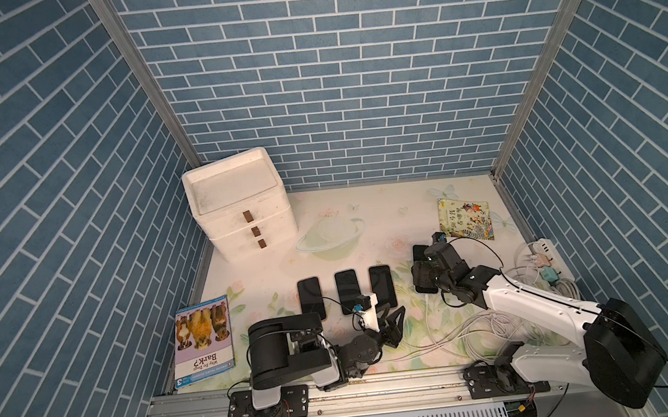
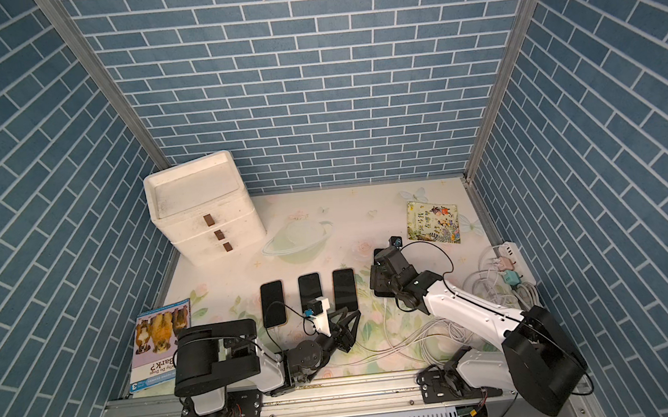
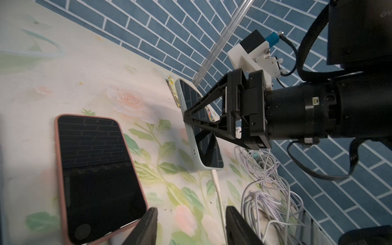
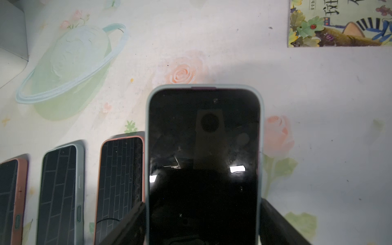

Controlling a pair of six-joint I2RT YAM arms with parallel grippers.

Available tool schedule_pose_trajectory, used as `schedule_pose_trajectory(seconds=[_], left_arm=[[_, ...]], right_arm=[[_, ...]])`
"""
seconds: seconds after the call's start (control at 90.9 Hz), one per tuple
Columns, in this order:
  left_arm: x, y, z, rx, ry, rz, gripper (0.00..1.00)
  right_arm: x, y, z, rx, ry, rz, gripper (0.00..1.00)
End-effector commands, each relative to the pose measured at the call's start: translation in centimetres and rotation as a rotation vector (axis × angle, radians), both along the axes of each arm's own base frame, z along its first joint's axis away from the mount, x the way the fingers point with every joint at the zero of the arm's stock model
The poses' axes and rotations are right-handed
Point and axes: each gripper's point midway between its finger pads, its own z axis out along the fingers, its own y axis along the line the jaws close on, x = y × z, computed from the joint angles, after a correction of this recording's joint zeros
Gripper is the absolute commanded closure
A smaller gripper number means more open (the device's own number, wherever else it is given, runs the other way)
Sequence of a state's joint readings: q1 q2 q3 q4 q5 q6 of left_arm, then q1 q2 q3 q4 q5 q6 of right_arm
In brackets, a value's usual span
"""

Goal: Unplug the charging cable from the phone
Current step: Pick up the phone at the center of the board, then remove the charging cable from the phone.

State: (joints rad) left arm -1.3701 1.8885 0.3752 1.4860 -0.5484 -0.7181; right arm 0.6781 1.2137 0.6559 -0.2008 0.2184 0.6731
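Blue brick-pattern walls box in a pale floral-print tabletop (image 1: 367, 223). Landmark: the black-screened phone in a pale green case (image 4: 203, 159), held up off the tabletop toward the right wall. The right gripper (image 4: 203, 222) straddles its middle, one black finger against each long side of the case, so it's clamped across the phone's width. A white charging cable (image 3: 218, 191) is plugged into the phone's near edge, seen in the left wrist view, and runs back toward the robot's base.

The left gripper (image 3: 191, 224) is raised above the tabletop to the left of that cable, still short of it, jaws half spread.

Left of the phone, three more dark phones lie side by side: a pink-cased one (image 4: 121, 186) just beside it, then a grey-green-cased one (image 4: 60, 195), then another pink-cased one (image 4: 12, 199). Right of the phone & nearer the robot, a tangle of white cables (image 1: 498, 327) crowds the mat, leading to a white power strip w/ pastel plugs (image 1: 541, 256) by the right wall. Beyond the phone lies an illustrated picture book (image 1: 467, 219). Far left: a white three-drawer storage box (image 1: 236, 210) at the back and a dog-cover book (image 1: 203, 341) near the front edge.
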Motion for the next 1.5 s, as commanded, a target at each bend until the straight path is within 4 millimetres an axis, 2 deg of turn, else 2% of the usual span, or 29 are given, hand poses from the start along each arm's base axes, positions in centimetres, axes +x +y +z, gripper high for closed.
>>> schedule_pose_trajectory(seconds=[0.0,0.143,0.253,0.418,0.572,0.649,0.825,1.078,1.375,1.485], left_arm=[[-1.0,-2.4,1.3,-0.078,-0.007,-0.084,0.46],[-1.7,-4.7,0.4,-0.063,0.010,-0.157,0.47],[-2.0,-5.3,-1.3,-0.032,0.041,-0.179,0.47],[-2.2,-7.1,-2.4,-0.013,0.066,-0.211,0.49],[-2.2,-7.5,-3.2,0.011,0.074,-0.214,0.50],[-2.1,-7.7,-3.7,0.026,0.080,-0.214,0.54],[-2.1,-7.9,-3.9,0.035,0.083,-0.213,0.57],[-2.1,-8.2,-4.2,0.047,0.083,-0.217,0.74],[-1.9,-8.3,-4.2,0.054,0.083,-0.205,0.84],[-1.9,-8.5,-4.3,0.067,0.083,-0.205,0.93]], right_arm=[[0.6,0.6,2.4,0.052,-0.085,0.016,0.78],[0.7,0.6,2.7,0.052,-0.090,0.013,0.78],[0.7,0.5,2.7,0.058,-0.093,0.009,0.78],[0.7,0.5,2.9,0.071,-0.107,0.001,0.78],[0.7,0.5,3.3,0.084,-0.118,0.003,0.78],[0.7,0.5,3.3,0.085,-0.118,0.002,0.78],[0.6,0.5,3.8,0.100,-0.133,0.004,0.78],[0.6,0.6,4.3,0.118,-0.158,0.006,0.78],[1.1,0.3,4.8,0.121,-0.206,-0.006,0.78],[1.3,0.3,5.2,0.124,-0.227,-0.010,0.78]])
